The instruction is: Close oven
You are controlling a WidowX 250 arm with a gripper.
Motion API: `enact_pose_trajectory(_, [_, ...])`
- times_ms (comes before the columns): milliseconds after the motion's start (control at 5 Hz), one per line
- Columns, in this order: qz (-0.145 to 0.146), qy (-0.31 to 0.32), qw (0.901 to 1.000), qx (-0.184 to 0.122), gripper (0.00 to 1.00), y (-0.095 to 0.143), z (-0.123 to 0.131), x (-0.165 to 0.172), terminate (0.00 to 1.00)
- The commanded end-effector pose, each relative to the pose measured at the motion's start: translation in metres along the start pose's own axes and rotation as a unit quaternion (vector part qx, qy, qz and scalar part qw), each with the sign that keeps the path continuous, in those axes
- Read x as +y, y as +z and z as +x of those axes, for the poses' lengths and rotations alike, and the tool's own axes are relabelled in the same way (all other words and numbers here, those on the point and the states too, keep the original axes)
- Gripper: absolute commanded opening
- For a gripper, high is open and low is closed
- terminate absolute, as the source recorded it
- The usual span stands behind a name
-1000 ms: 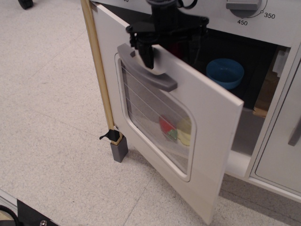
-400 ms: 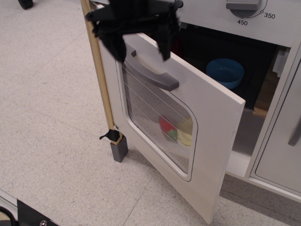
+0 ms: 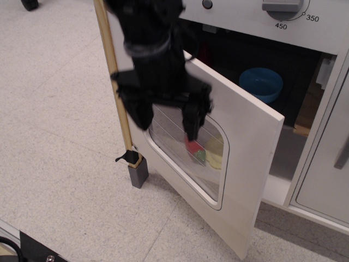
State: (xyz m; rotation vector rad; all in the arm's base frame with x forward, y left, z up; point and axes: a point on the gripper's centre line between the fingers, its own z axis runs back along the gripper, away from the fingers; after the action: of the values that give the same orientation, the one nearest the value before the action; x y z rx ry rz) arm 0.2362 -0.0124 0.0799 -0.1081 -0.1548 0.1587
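The white toy oven stands with its large door (image 3: 245,153) swung open toward me, hinged on the left by the light wood edge (image 3: 112,65). The door's wire-lined window (image 3: 204,158) shows red and yellow items behind it. My black gripper (image 3: 166,117) hangs in front of the door's outer face, fingers spread apart and pointing down, holding nothing. It covers the grey bar handle. The temperature dial (image 3: 282,5) sits at the top right. A blue bowl (image 3: 261,83) sits inside the oven.
A plain white cabinet door with a small grey handle (image 3: 342,153) stands at the right. A grey foot (image 3: 138,176) supports the oven's left corner. Speckled light floor (image 3: 54,136) spreads to the left and front.
My gripper has come off the handle area near the door's top and moved down and out in front of the window. The door stands at nearly the same angle.
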Motion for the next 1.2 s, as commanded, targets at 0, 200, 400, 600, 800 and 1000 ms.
enact_pose_trajectory(0, [-0.007, -0.038, 0.9992, -0.010, 1.00, -0.040, 0.004, -0.017, 0.00])
enact_pose_trajectory(200, [-0.031, -0.051, 0.9981, -0.015, 1.00, -0.053, 0.019, -0.033, 0.00])
enact_pose_trajectory(400, [-0.042, -0.062, 0.9968, -0.029, 1.00, -0.056, 0.034, -0.047, 0.00])
enact_pose_trajectory(600, [-0.044, -0.061, 0.9963, -0.042, 1.00, -0.056, 0.044, -0.054, 0.00])
enact_pose_trajectory(800, [-0.043, -0.056, 0.9961, -0.053, 1.00, -0.059, 0.056, -0.059, 0.00])
enact_pose_trajectory(1000, [-0.039, -0.047, 0.9956, -0.072, 1.00, -0.064, 0.074, -0.064, 0.00])
